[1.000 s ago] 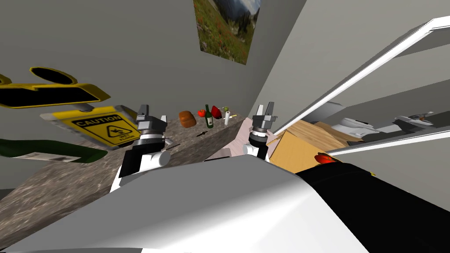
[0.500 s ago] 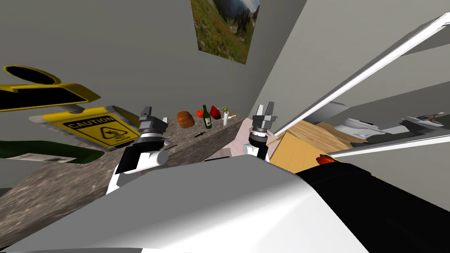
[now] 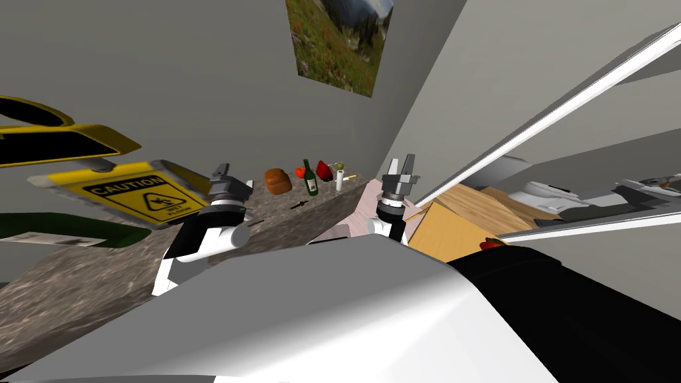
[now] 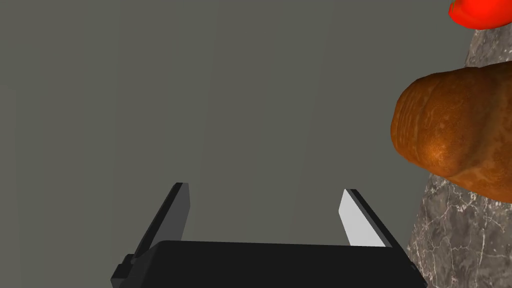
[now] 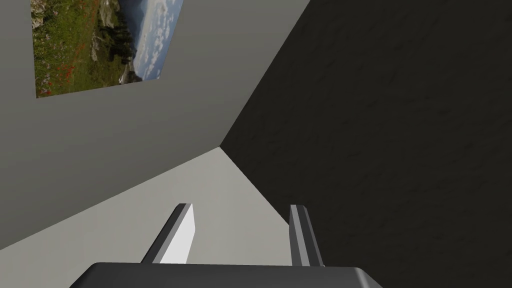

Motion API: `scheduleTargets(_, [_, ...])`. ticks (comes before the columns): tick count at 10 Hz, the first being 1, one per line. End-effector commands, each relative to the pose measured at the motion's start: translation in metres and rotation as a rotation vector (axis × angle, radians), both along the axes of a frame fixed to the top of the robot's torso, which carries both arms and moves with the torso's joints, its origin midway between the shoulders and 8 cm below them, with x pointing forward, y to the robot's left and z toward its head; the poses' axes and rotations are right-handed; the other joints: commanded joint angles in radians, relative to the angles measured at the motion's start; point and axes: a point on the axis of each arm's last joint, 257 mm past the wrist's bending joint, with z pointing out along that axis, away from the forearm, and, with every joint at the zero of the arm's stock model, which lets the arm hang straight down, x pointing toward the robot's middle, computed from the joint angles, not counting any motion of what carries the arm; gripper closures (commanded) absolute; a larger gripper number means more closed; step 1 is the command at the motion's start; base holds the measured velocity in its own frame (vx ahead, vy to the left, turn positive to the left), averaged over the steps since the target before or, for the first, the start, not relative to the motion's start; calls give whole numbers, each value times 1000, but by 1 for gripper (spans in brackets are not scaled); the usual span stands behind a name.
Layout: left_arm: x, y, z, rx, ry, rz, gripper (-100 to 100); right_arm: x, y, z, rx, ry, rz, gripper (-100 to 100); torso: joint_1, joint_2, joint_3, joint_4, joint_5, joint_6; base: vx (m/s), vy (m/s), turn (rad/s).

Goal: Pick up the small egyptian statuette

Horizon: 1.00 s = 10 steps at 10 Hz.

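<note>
While left tool (image 4: pixel 265 187) gapes wide near brown loaf (image 4: pixel 452 135), right tool (image 5: pixel 241 205) stands parted — narrower gap.

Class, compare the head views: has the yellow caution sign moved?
No. The caution sign keeps its place against the marbled counter; both slid left together, so my camera moved.

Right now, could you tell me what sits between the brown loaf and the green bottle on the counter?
A small round red fruit sits there, between the brown loaf and the green bottle; the head view shows it.
</note>
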Motion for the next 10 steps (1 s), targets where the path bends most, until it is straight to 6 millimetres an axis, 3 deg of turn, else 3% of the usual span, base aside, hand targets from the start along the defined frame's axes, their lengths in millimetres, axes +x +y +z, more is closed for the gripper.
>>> scheduleTargets(1, [3, 1, -10, -12, 37, 2, -100, 0, 0, 0, 0, 0, 0, 0, 0, 0, 0, 0, 0, 0, 14, -33, 6])
scheduleTargets(5, [10, 21, -26, -97, 112, 19, -100, 0, 0, 0, 0, 0, 0, 0, 2, 1, 0, 0, 0, 0, 18, -56, 21])
scheduleTargets(10, [14, 31, -53, -158, 218, 33, -100, 0, 0, 0, 0, 0, 0, 0, 0, 0, 0, 0, 0, 0, 22, -60, 12])
